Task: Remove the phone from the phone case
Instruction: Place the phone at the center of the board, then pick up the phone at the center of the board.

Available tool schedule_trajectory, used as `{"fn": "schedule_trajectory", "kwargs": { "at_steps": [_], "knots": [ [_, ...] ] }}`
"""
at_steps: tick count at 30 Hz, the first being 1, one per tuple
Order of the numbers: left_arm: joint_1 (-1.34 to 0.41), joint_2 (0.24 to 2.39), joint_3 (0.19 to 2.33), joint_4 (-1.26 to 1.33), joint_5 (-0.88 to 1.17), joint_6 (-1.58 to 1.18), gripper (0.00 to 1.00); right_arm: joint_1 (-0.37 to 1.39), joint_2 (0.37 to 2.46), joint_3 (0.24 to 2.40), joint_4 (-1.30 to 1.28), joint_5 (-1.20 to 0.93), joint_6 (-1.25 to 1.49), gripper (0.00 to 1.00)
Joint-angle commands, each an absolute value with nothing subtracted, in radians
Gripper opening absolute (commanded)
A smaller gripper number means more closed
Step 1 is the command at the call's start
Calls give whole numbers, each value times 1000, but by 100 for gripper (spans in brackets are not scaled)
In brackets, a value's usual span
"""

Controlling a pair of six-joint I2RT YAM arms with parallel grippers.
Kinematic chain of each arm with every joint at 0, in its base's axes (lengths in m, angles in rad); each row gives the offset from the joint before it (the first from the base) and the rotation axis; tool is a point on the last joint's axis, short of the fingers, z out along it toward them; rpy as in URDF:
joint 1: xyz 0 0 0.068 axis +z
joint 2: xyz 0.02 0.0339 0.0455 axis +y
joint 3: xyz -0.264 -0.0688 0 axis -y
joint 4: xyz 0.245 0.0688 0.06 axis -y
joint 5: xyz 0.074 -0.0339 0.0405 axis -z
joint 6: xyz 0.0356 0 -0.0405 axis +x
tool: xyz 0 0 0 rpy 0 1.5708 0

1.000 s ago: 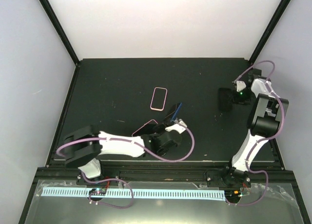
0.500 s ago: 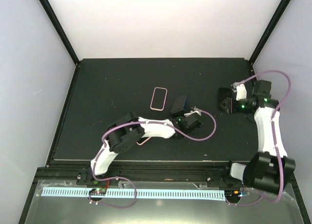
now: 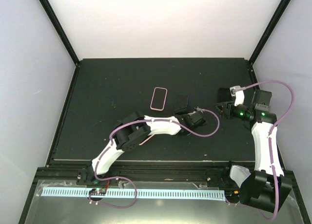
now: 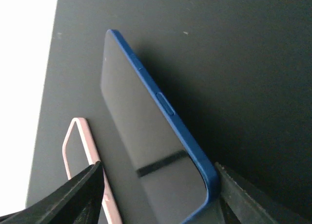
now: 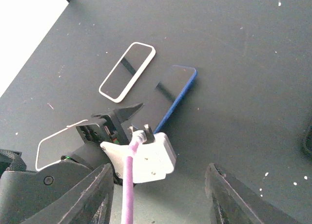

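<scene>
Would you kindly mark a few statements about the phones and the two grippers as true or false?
1. The blue phone lies on the table. True.
2. The right gripper holds the blue phone. False: its jaws are open and empty, off to the phone's right.
3. In the top view, a pink-cased phone lies just left of the blue phone. True.
4. The left gripper is shut. False: its fingers stand apart, one on each side of the blue phone's near end.
</scene>
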State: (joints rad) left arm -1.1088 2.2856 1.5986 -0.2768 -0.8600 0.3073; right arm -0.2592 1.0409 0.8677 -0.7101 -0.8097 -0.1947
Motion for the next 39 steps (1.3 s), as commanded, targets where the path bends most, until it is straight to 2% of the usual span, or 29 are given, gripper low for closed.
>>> {"fn": "schedule_trajectory", "kwargs": {
  "at_steps": [1,6,11,12,14,19,25,39],
  "knots": [
    [-1104,2190,1605,-379,-723,185,66,-259,1034,867,-668,-859,-194,53],
    [-1085,2032,1518,-434,-518,32,71,-259,1030,871,-665,-849,-194,54],
    [-1002,1774,1251,-257,-268,-128,81,-259,1042,876,-670,-837,-207,54],
    [-974,1744,1225,-248,-255,-150,89,-259,1045,879,-673,-835,-210,54],
    [-911,1723,1218,-283,-258,-185,96,-259,1052,885,-681,-835,-220,54],
    [-794,1813,1316,-432,-283,-222,99,-259,1044,883,-693,-821,-240,54],
    [-715,2025,1549,-624,-288,-225,99,-259,1037,876,-702,-810,-252,54],
    [-621,2169,1642,-648,-110,-224,99,-259,1081,888,-730,-825,-277,54]
  ]
}}
